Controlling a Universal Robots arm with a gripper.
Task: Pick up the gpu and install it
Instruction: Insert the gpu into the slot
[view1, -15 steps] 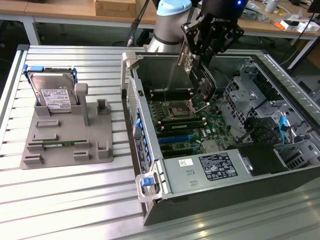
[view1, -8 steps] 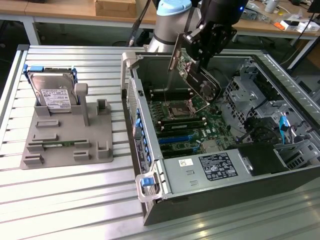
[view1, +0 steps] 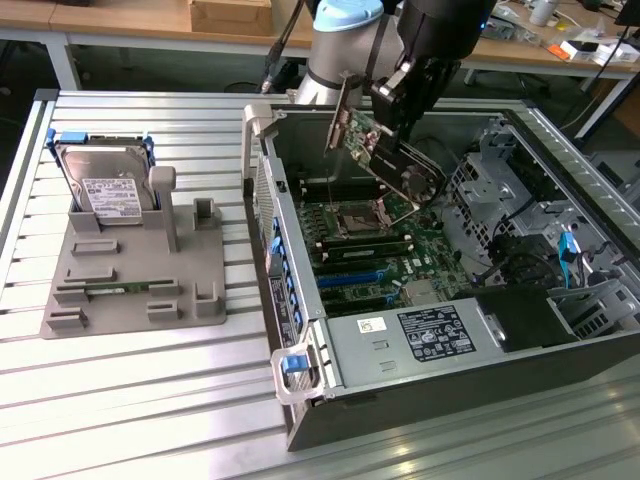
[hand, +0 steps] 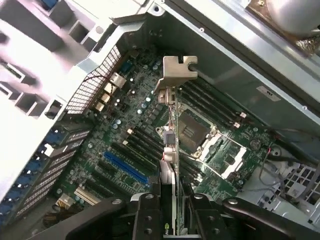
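Observation:
The gpu (view1: 385, 158), a green card with a black face and a silver end bracket (view1: 341, 112), hangs tilted in the air above the open computer case (view1: 300, 300). My gripper (view1: 404, 88) is shut on its upper part. In the wrist view the gpu (hand: 171, 145) runs edge-on away from my fingers (hand: 146, 217), its silver bracket (hand: 176, 72) at the far end. Below it lies the motherboard (hand: 125, 150) with the CPU socket (hand: 192, 131) and a blue slot (hand: 125, 167).
A grey holder stand (view1: 130, 270) on the slatted metal table (view1: 130, 400) carries a silver hard drive (view1: 108, 185) and a narrow green memory stick (view1: 115, 290). Inside the case are the power supply (view1: 420, 340), drive cages (view1: 510, 180) and cables (view1: 520, 255).

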